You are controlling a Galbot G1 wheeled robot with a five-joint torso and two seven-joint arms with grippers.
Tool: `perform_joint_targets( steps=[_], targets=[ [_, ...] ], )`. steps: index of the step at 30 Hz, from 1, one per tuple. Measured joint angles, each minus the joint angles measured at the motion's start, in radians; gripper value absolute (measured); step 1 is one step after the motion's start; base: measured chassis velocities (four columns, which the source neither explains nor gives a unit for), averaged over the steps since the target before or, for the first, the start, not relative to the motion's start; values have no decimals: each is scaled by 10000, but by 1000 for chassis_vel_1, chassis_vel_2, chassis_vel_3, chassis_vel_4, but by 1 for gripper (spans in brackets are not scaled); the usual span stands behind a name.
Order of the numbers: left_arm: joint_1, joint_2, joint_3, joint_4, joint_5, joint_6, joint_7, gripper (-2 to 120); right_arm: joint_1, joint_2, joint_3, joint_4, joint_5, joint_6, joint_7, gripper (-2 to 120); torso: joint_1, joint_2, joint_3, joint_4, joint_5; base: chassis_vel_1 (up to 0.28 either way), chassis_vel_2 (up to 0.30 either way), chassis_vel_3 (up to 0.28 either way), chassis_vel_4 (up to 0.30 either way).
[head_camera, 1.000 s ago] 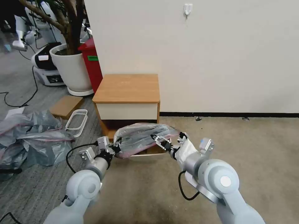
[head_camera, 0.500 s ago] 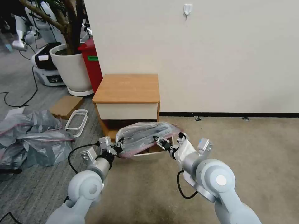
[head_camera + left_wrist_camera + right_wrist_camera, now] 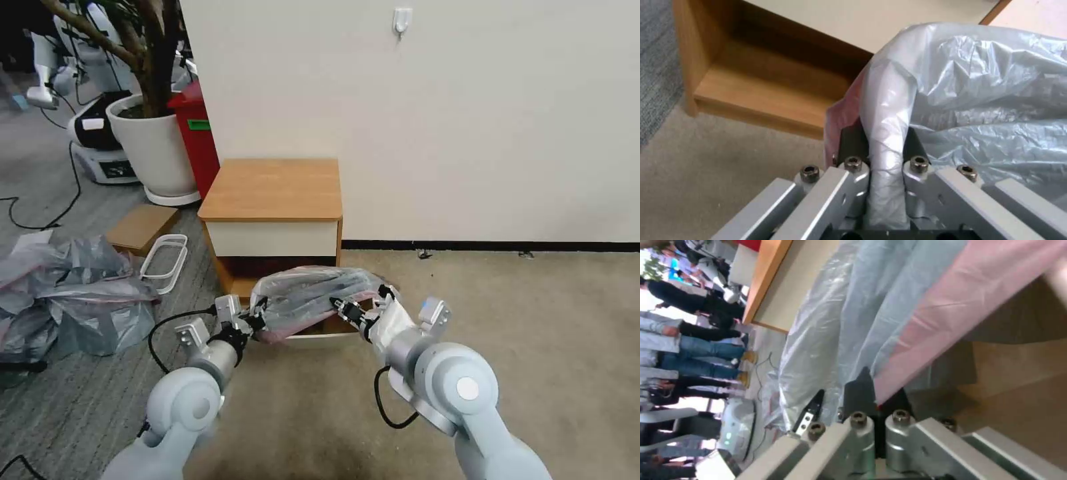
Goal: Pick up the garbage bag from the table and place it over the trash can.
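The garbage bag [image 3: 310, 297] hangs stretched between the two tools, low in front of the bench [image 3: 273, 190], with its grey film bulging upward and its pink rim band along the near underside. At its left end, the left tool [image 3: 255, 319] is clamped tight on a bunched fold of plastic; the left wrist view shows that fold squeezed between the closed jaws, with the bench's open lower shelf just beyond. Under the middle of the bag, a pale edge that looks like the rim of the trash can [image 3: 313, 335] peeks out, most of it hidden by the film. At the right end, the right tool [image 3: 345, 309] pinches the pink band; its jaws sit nearly together in the right wrist view. To do this step well, I judge both grips should stay firm while the mouth is kept spread wide and level, so the rim band can pass outside all the can's corners without snagging or tearing the thin film.
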Motion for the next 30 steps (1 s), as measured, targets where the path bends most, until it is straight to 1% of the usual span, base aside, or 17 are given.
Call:
perform_joint_targets(
  steps=[6,12,16,23,24,30],
  targets=[
    [-203,-136,-7,175,-132,-18,-232,4,-304,-26,-23,117,-347,413,-706,0,0,0,0,0,0,0,0,0,0],
    [-348,-269,-42,299,-398,-31,-440,4,-500,-26,-23,142,-647,737,-1186,0,0,0,0,0,0,0,0,0,0],
    [-564,-451,-126,455,-744,-99,-784,4,-882,-22,-27,209,-977,997,-1634,0,0,0,0,0,0,0,0,0,0],
    [-714,-499,-177,560,-1004,-180,-1011,4,-1180,-31,76,271,-1106,1179,-1817,0,1,0,0,0,0,0,0,0,0],
    [-767,-514,-197,562,-1188,-196,-1162,4,-1288,-45,130,283,-1128,1229,-1843,0,0,0,0,0,0,0,0,0,0],
    [-831,-545,-214,563,-1440,-200,-1474,4,-1612,-60,179,303,-1229,1325,-1918,0,0,0,0,0,0,0,0,0,0]
  ],
)
